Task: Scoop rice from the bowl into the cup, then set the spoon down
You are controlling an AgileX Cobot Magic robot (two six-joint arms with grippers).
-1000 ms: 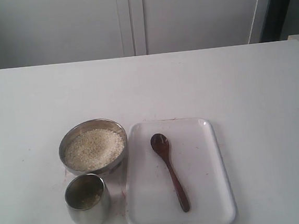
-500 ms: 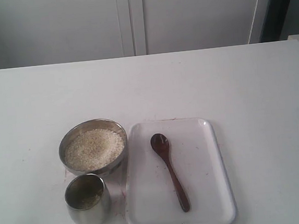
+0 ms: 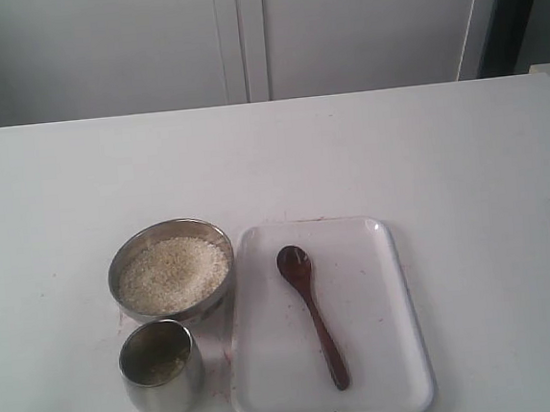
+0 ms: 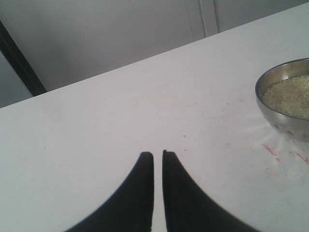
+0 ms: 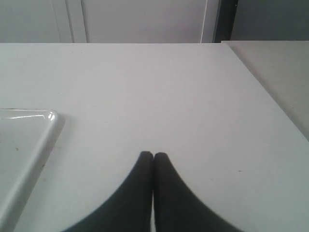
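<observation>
Dark reddish-brown wooden spoon (image 3: 313, 318) lies on white rectangular tray (image 3: 369, 294), 3 o'clock of wide steel bowl (image 3: 167, 224).
Light, stiff, slim: pinch mid-handle. Left gripper (image 4: 158, 154) part open, right gripper (image 5: 153, 154) closed, both empty.

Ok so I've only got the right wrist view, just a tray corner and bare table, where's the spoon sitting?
Observer: The dark reddish-brown wooden spoon lies flat on the white rectangular tray, oval end toward the far edge, with nothing gripping it.
Operator: And the cup I pour into?
Observer: The small steel cup stands upright left of the tray, on the exterior camera's near side of the wide shallow steel bowl holding the white rice.
</observation>
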